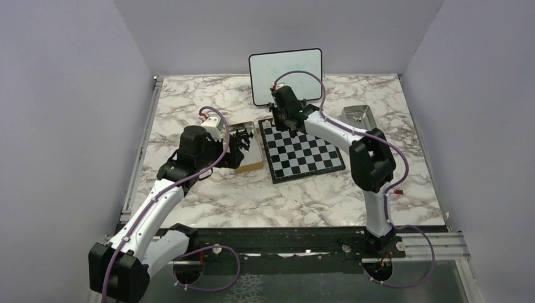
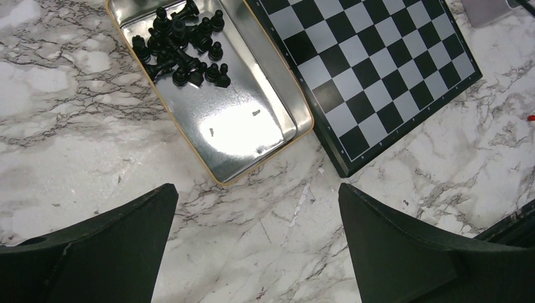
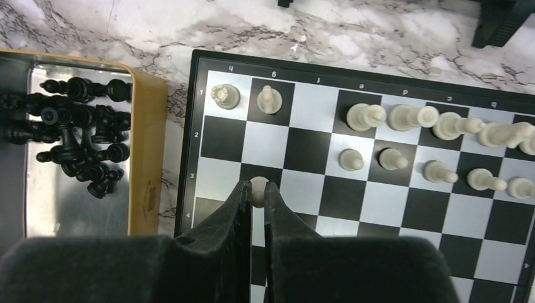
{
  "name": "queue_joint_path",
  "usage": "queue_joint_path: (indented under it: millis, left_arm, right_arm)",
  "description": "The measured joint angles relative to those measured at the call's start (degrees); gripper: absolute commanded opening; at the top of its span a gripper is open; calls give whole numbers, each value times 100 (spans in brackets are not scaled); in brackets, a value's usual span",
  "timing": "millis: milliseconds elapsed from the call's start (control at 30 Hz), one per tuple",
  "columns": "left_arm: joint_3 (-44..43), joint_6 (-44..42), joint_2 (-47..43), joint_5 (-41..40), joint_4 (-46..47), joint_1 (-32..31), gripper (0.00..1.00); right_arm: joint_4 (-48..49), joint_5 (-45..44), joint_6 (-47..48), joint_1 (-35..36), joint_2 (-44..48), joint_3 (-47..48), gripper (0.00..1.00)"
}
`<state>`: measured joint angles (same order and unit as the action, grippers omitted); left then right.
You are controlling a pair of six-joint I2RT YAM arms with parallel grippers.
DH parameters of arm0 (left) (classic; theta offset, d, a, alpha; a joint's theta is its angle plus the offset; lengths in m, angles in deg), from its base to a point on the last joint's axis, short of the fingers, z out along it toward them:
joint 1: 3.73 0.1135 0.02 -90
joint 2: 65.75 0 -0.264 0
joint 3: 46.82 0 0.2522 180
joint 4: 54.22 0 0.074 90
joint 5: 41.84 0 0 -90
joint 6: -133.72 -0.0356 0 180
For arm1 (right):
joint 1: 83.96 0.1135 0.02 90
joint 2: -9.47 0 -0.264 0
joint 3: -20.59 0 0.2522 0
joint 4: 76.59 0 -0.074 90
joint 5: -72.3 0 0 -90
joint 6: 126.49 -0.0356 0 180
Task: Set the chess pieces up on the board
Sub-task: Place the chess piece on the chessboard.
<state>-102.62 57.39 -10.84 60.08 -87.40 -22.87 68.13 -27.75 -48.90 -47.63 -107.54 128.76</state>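
Left hand [image 2: 255,196] held spread wide over surface [image 2: 82,158], short of tin [image 2: 243,129] of black pieces [image 2: 183,50]. Farther, white pawn [image 3: 257,185] pinched in right hand [image 3: 255,197] above board [image 3: 268,146], near placed white pieces [image 3: 364,117]; pawn could be tipped if released off-centre.

Top external: high behind the table [image 1: 284,202]'s near edge, facing forward and down — whole top seen.
Left wrist: mid-height, looking down on tin [image 2: 246,132] and board [image 2: 378,69] corner.
Right wrist: close, straight down on board.
Shared: board and tin.
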Motion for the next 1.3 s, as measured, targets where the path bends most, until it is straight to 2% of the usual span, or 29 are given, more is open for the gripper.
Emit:
queue_joint_path:
  millis: [467,1300]
  left_arm:
    - [20,-2,-50,-24,-2,0,99]
    - [20,-2,-50,-76,-2,0,99]
  right_arm:
    - [111,-568,39,101,-350,114,13]
    - [85,-505,-221,101,-997,654,16]
